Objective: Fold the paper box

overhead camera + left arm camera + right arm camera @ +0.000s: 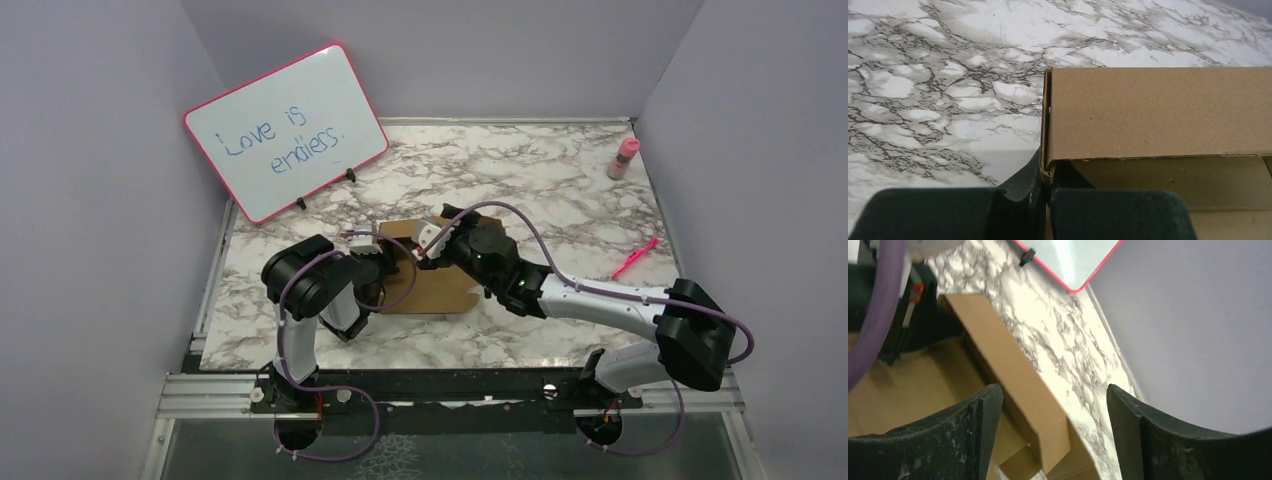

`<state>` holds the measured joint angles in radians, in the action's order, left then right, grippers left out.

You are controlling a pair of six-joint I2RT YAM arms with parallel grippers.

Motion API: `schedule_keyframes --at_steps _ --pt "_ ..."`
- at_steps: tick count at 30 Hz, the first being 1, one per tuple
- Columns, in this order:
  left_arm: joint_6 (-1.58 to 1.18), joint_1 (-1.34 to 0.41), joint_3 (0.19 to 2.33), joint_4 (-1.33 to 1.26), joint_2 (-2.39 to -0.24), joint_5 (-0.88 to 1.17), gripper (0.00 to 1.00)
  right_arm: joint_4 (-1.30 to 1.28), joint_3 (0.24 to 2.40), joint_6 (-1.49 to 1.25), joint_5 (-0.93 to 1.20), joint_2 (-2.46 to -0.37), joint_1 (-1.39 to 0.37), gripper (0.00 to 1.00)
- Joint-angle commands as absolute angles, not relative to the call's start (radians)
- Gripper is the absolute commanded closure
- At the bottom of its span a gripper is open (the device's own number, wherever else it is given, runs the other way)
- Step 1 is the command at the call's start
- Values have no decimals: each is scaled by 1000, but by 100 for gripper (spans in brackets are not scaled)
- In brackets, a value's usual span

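I am looking down on a white table (560, 180) veined in grey marble, boxed in by plain lavender walls (100, 200) on three sides. At the upper left of the overhead view a pink-framed whiteboard (285, 130) stands propped, with "Love is endless." written on it in blue. A small pink bottle (625, 157) stands at the upper right, and a pink pen (636, 258) lies at the right edge.

The paper box (440, 285) lies in the middle of the table, just below centre of the overhead frame, with both arms reaching in over it. It is partly formed, with at least one side wall standing.

In my left wrist view the left pincer (1045, 192) fills the bottom edge. Its two dark fingers (948, 215) are pressed together on the corner end of a raised cardboard wall, which runs off to the right of the frame.

In my right wrist view the right pincer (1053, 395) stands wide apart and grips nothing. The box's long wall runs diagonally from upper left down between its fingers, with bare marble just to the right of it.
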<state>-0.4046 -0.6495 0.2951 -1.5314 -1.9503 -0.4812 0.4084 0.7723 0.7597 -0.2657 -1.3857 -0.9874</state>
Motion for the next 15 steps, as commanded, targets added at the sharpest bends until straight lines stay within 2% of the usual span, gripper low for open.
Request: schedule_keyframes --at_steps 1,9,15 --pt "-350 -644 275 -1624 -1918 -424 100 336 875 595 -306 -1386 -965 19" --pt "-285 -639 279 -1494 -1816 -348 100 252 962 473 -364 -1391 -932 19" --pt "-288 -639 261 -1418 -1752 -350 81 275 946 420 -417 -1383 -931 19"
